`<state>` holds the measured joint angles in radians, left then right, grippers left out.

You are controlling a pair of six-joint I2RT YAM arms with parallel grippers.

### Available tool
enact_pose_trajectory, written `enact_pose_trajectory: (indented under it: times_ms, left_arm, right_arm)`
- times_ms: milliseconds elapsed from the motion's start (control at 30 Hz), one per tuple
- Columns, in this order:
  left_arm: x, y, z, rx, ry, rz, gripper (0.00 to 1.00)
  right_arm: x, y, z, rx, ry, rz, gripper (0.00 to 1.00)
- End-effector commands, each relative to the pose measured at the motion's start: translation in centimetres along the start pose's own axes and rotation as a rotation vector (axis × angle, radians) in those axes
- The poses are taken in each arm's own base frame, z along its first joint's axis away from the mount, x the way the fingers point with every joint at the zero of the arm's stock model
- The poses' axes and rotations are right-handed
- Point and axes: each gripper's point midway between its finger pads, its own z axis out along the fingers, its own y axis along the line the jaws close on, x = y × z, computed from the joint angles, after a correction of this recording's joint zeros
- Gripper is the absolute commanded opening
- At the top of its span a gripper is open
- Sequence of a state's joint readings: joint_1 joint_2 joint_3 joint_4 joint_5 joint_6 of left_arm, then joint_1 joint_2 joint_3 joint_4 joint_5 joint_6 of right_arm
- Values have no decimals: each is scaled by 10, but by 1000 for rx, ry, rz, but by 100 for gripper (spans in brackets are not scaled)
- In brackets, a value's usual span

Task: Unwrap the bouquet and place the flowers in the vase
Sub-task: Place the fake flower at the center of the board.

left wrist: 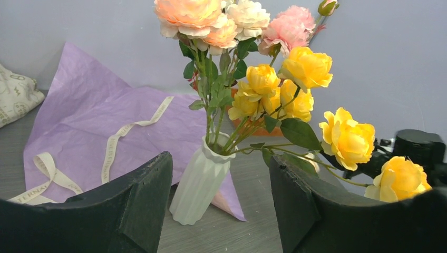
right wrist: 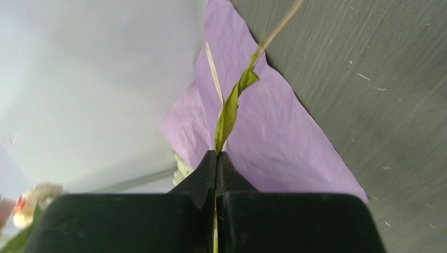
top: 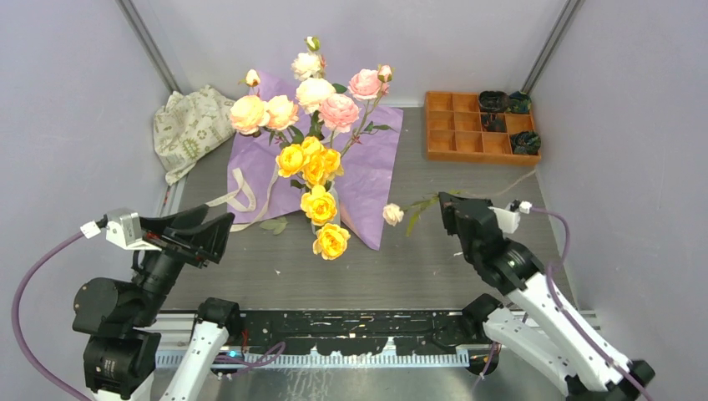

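So most of the flowers (top: 316, 159) are already standing in the white vase (left wrist: 200, 182) on the table at the front edge of the flattened purple paper (top: 376, 159), the left gripper (top: 219, 227) sits open well off to the left of it, and the right gripper (right wrist: 216, 157) is pinched tight on the leafy stem of one stray cream rose (top: 392, 214) by the paper's right edge.

The top camera looks down from above and behind both arms over the whole table (top: 467, 251). The left wrist camera looks low and level through the spread jaws of the left gripper (left wrist: 220, 161) at the vase (left wrist: 200, 190), ahead of it. The right wrist camera sits close behind the right gripper (right wrist: 216, 155), which is pinched on a stem (right wrist: 229, 110). All 3 views share the purple paper (top: 376, 150).
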<state>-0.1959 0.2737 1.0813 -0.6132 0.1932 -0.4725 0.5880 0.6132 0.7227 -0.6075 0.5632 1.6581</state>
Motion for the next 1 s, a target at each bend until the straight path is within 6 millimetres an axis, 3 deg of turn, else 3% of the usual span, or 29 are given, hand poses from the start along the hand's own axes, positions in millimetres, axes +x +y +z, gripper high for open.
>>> enact_pose_trajectory:
  times_ms: [0, 167, 300, 367, 467, 567, 700, 967]
  left_arm:
    - [-21, -15, -2, 53, -56, 7, 68]
    - [-17, -14, -3, 52, -44, 7, 68]
    - [-12, -12, -6, 42, -28, 19, 68]
    - [-11, -10, -6, 36, -23, 24, 68]
    - [-9, -8, -5, 28, -18, 30, 68]
    - [-7, -6, -4, 20, -11, 35, 68]
    - [-6, -3, -3, 8, -9, 37, 68]
    - [1, 0, 4, 9, -2, 15, 68]
  right_arm:
    - [-11, 41, 35, -67, -175, 197, 1]
    - [11, 25, 95, 39, -184, 291, 1]
    - [19, 17, 130, 82, -243, 333, 2]
    - [25, 14, 145, 93, -251, 354, 17]
    - [39, 11, 168, 93, -218, 373, 47]
    - [47, 10, 183, 92, -174, 338, 65]
    - [47, 20, 192, 70, -97, 157, 69]
    - [34, 24, 184, 204, 109, -623, 74]
